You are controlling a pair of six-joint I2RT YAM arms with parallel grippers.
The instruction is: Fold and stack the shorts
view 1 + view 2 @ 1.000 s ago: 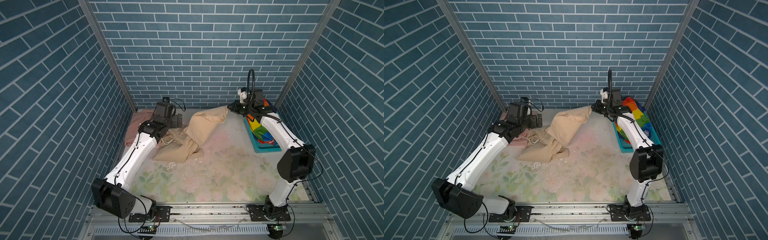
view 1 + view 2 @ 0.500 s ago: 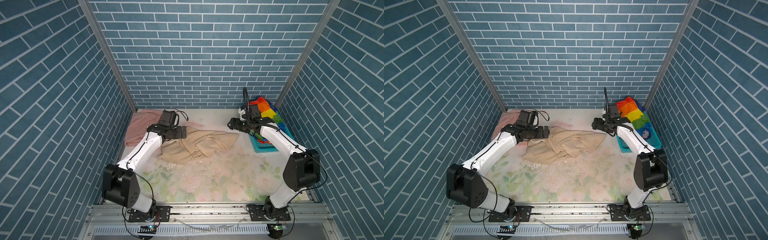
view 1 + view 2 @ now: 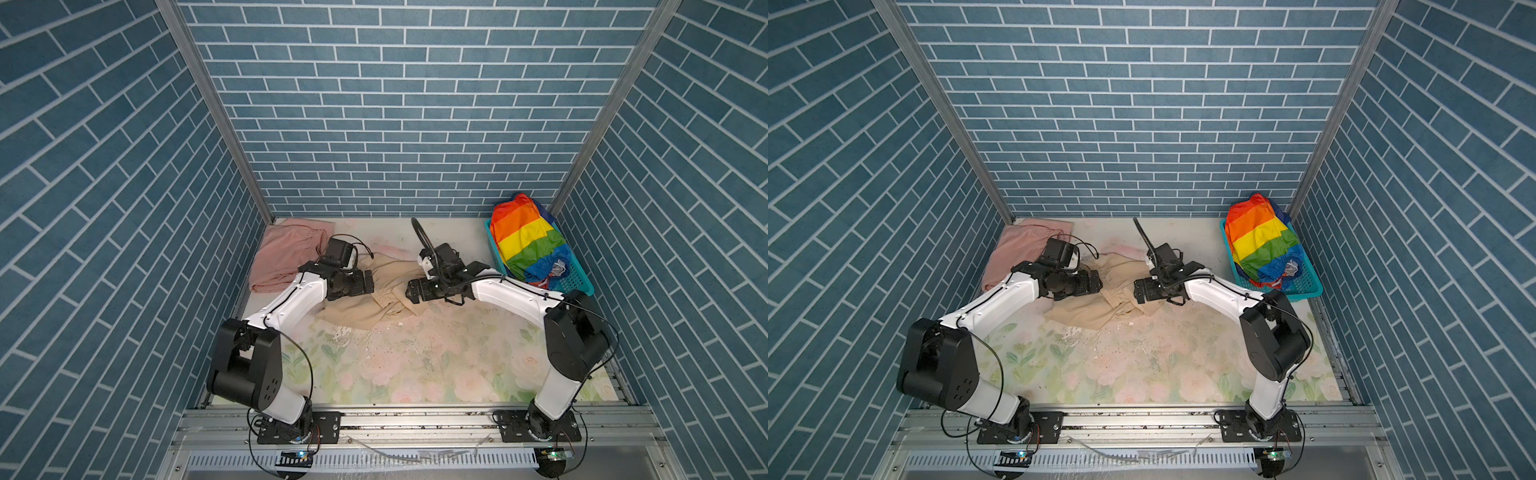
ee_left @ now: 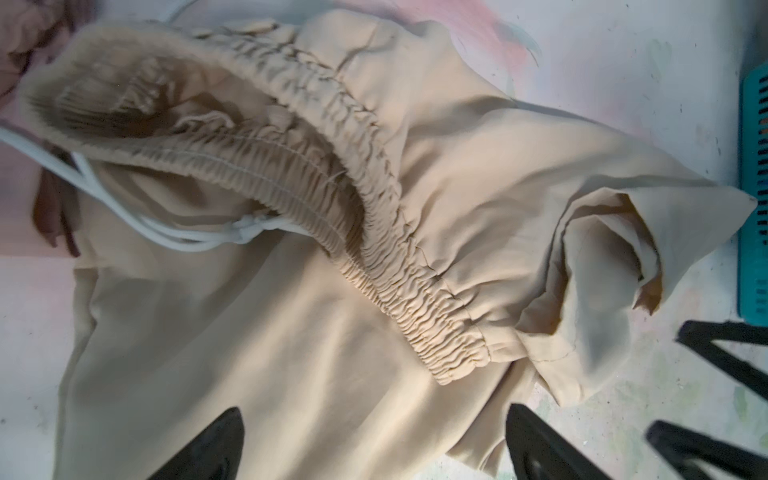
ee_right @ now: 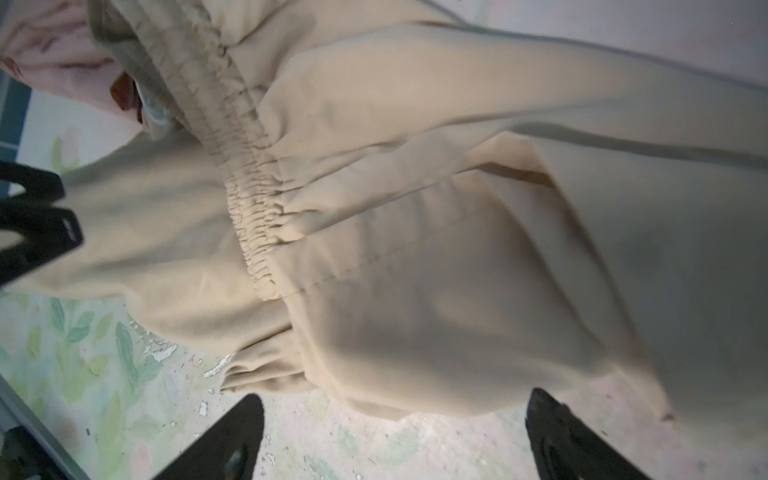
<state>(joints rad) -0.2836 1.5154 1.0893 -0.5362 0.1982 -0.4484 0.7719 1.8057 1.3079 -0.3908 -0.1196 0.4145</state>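
My left end effector point(image 3: 369, 281) and right end effector point(image 3: 410, 294) both gape empty over the crumpled beige shorts point(image 3: 365, 309), which lie left of the basket point(image 3: 582, 286). I judge flattening is in hand. Next I must pinch the waistband point(image 4: 316, 199) ends and spread them.

A table point(image 3: 415, 365) with a faded floral print of pale pink roses and green leaves, seen from above. The surface is chipped and flecked with white near the middle. Three things lie directly on it, all toward the far side. Pale pink shorts point(image 3: 286, 253) lie folded flat in the far left corner. Crumpled beige shorts point(image 3: 361, 309) lie just to their right, near the far middle, with the gathered elastic waistband point(image 4: 374, 249) and a white drawstring point(image 4: 137, 226) showing. A teal perforated plastic basket point(image 3: 577, 277) stands in the far right corner.
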